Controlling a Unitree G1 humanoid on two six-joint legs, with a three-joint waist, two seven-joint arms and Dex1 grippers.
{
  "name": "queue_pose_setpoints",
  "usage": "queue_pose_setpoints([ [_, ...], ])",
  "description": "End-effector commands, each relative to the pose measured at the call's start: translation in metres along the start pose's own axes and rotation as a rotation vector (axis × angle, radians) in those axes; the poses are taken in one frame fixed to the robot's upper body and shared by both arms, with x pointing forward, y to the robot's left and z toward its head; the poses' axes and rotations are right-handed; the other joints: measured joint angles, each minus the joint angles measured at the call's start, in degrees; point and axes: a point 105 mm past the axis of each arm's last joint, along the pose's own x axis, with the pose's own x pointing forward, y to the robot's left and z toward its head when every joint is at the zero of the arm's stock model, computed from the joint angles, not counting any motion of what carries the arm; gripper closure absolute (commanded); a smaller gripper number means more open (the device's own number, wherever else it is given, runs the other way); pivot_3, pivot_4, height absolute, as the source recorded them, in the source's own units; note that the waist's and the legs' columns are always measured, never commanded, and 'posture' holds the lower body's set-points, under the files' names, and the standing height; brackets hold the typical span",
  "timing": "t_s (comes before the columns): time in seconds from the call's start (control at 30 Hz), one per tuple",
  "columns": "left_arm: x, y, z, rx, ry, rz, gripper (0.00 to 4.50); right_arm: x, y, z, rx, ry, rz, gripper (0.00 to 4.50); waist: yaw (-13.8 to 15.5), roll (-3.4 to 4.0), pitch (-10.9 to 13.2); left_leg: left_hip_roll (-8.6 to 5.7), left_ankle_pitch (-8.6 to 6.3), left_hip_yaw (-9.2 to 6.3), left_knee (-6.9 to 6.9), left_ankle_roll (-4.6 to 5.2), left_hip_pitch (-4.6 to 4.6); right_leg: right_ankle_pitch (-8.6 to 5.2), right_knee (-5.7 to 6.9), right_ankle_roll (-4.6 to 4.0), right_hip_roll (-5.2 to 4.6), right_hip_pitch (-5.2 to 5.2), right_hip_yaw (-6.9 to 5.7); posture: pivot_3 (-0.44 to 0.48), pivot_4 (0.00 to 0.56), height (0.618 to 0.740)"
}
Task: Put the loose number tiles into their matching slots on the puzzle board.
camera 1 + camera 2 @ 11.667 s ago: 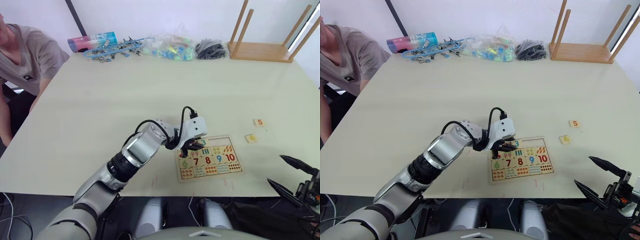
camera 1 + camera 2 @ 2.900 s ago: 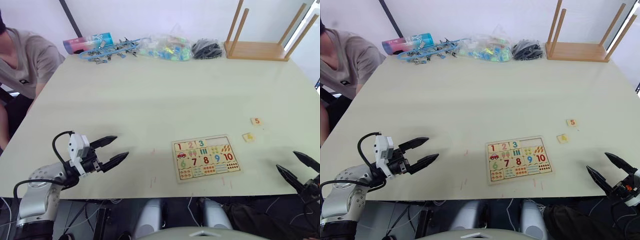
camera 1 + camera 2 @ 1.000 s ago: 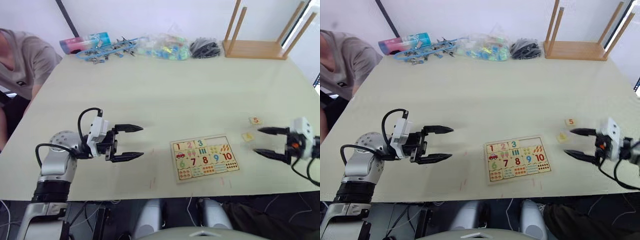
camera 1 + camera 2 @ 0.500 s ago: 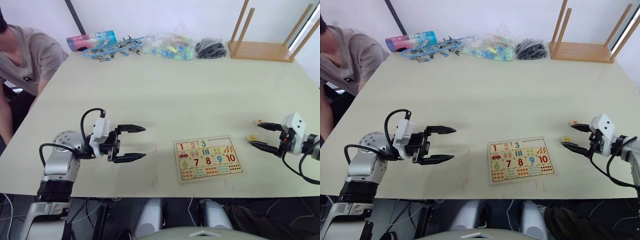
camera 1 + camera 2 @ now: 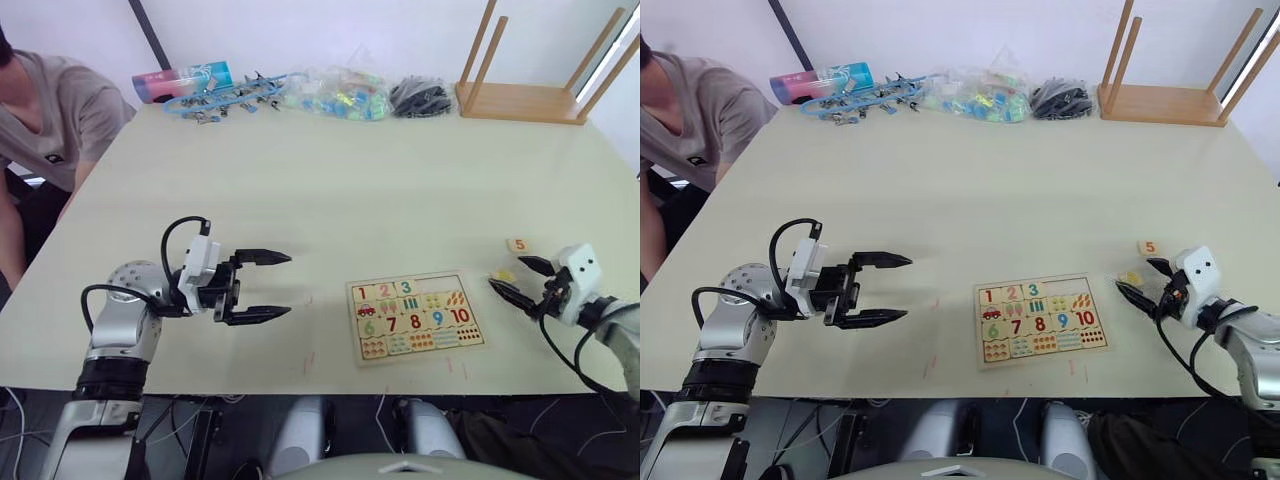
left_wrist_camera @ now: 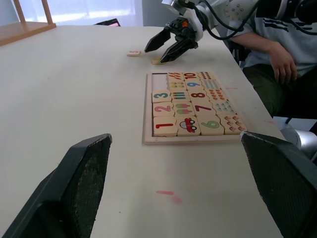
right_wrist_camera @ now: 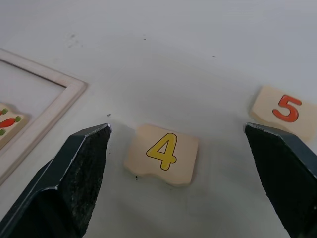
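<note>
Your desk [image 5: 330, 180] leaves open room at frame right. The board [image 5: 415, 316], lower centre, has 1 to 3 seated and two top-row slots [image 5: 442, 284] bare. Left gripper [image 5: 268, 286] idles wide at lower left. Right gripper [image 7: 181, 148] straddles tile 4 [image 7: 162, 153], fingers wide: lower squarely, close on its edges, avoiding tile 5 [image 7: 283, 109] nearby.

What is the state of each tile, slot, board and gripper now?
Tile 4: loose on table, between open right gripper fingers.
Tile 5: loose on table.
Puzzle board: flat; tiles 1, 2, 3 seated, last two top slots empty.
Left gripper: open, empty.
</note>
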Motion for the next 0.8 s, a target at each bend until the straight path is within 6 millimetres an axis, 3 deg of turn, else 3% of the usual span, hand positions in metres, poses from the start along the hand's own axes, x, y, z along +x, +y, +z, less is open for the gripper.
queue_pose_setpoints([
  [0.03, 0.0, 0.0, 0.007, 0.042, -0.012, -0.021, 0.07, -0.004, -0.004, 0.007, 0.02, -0.023, -0.076, 0.0, 0.0, 0.0, 0.0, 0.0, 0.0, 0.0, 0.0, 0.0, 0.0, 0.0, -0.01, 0.0, 0.01, 0.0, 0.0, 0.0, 0.15, 0.74],
  [0.23, 0.0, 0.0, 0.006, 0.043, -0.014, -0.021, 0.07, -0.005, 0.004, 0.0, 0.074, -0.009, -0.13, 0.0, 0.0, -0.03, 0.0, 0.02, -0.01, 0.0, 0.0, 0.02, 0.0, 0.0, -0.02, 0.0, 0.05, 0.01, 0.01, 0.0, 0.15, 0.74],
  [0.3, 0.0, -0.001, 0.006, 0.042, -0.014, -0.022, 0.0, -0.006, 0.009, -0.003, 0.106, -0.014, -0.146, 0.53, 0.1, -0.03, 0.0, 0.03, -0.01, -0.01, -0.01, 0.01, 0.0, -0.01, -0.02, -0.01, 0.06, 0.0, 0.01, 0.0, 0.15, 0.74],
  [0.4, 0.0, -0.001, 0.006, 0.044, -0.014, -0.025, 0.0, -0.007, 0.018, -0.006, 0.126, -0.022, -0.153, 1.76, 0.1, -0.03, 0.0, 0.03, -0.01, -0.04, -0.02, 0.01, 0.0, -0.01, -0.02, -0.01, 0.08, 0.01, 0.01, 0.0, 0.15, 0.74],
  [0.47, 0.001, -0.001, 0.006, 0.045, -0.016, -0.032, 0.0, -0.008, 0.019, -0.005, 0.129, -0.033, -0.169, 2.86, 0.0, -0.03, 0.0, 0.03, -0.01, -0.04, -0.03, 0.02, 0.0, -0.01, -0.02, -0.02, 0.1, 0.0, 0.01, 0.0, 0.15, 0.74],
  [0.5, 0.001, -0.001, 0.006, 0.045, -0.016, -0.036, 0.0, -0.009, 0.019, -0.005, 0.131, -0.039, -0.184, 2.99, 0.0, -0.03, 0.0, 0.03, -0.01, -0.04, -0.03, 0.02, 0.0, -0.01, -0.02, -0.02, 0.11, 0.0, 0.01, 0.0, 0.15, 0.74],
  [0.73, 0.005, 0.001, 0.008, 0.062, -0.03, -0.061, 0.0, -0.023, 0.023, -0.002, 0.136, -0.078, -0.322, 2.99, 0.1, -0.03, 0.0, 0.02, -0.02, -0.04, -0.03, 0.02, -0.01, -0.02, -0.03, -0.02, 0.12, 0.0, 0.02, 0.0, 0.15, 0.74],
  [0.8, 0.006, 0.001, 0.008, 0.061, -0.027, -0.077, 0.0, -0.026, 0.037, -0.002, 0.168, -0.086, -0.36, 2.99, 0.0, -0.03, 0.0, 0.02, -0.02, -0.01, -0.03, 0.02, -0.01, -0.01, -0.04, -0.01, 0.11, -0.01, 0.05, 0.0, 0.15, 0.74],
])
